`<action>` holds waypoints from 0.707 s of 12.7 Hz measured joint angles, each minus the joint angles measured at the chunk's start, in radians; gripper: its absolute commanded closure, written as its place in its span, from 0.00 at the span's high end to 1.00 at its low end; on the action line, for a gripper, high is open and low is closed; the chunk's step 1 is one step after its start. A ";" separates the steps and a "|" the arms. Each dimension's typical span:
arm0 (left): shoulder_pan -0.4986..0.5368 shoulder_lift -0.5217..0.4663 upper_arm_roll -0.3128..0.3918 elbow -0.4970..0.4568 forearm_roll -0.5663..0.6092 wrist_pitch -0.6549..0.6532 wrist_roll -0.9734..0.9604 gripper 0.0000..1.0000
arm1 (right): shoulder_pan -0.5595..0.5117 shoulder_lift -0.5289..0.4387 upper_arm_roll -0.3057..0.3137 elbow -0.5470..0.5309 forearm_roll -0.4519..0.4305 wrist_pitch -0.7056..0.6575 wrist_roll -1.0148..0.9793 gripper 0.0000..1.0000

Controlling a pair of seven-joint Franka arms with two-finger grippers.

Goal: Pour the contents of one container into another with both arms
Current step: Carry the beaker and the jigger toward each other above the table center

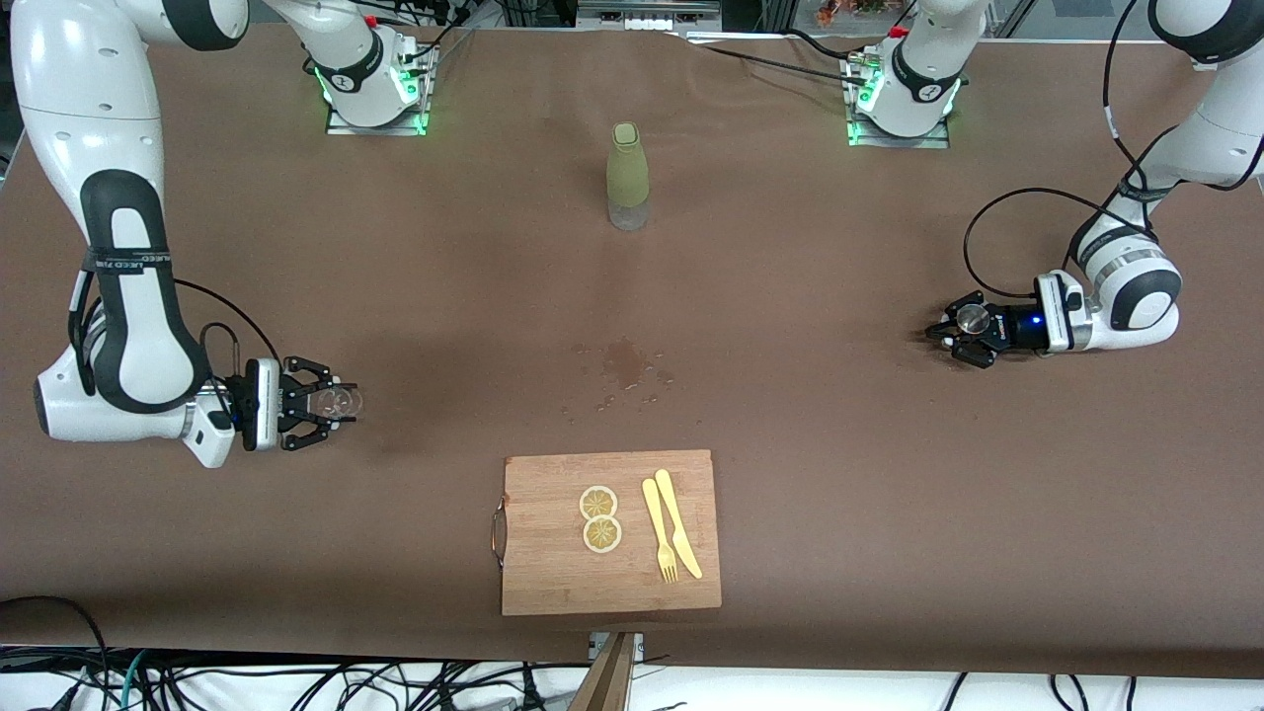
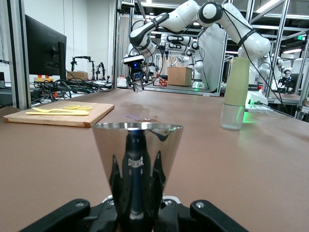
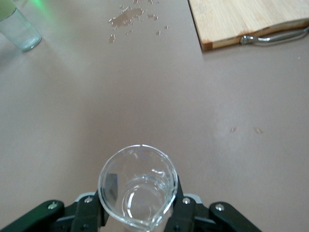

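Note:
My right gripper (image 1: 331,403) is shut on a clear glass beaker (image 1: 338,400) with a pouring lip, low over the table toward the right arm's end. In the right wrist view the beaker (image 3: 137,186) sits upright between the fingers (image 3: 89,212), with a little clear liquid at its bottom. My left gripper (image 1: 963,331) is shut on a shiny metal cup (image 1: 974,317), low over the table toward the left arm's end. The left wrist view shows that cup (image 2: 137,145) upright between the black fingers (image 2: 115,176). The two grippers are far apart.
A bottle (image 1: 628,178) with an olive-green sleeve stands mid-table between the arm bases. Spilled drops (image 1: 622,370) lie nearer the camera. A wooden cutting board (image 1: 553,553) carries two lemon slices (image 1: 599,518), a yellow fork and a yellow knife (image 1: 671,533).

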 measured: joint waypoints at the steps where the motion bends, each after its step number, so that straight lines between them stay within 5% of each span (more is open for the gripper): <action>1: -0.009 0.000 -0.001 0.000 -0.019 -0.002 -0.004 0.00 | 0.011 -0.005 0.000 0.000 0.000 0.000 0.018 0.07; 9: -0.217 -0.004 -0.010 -0.003 -0.253 0.001 -0.019 0.00 | 0.095 -0.064 0.000 0.003 0.000 0.001 0.174 0.07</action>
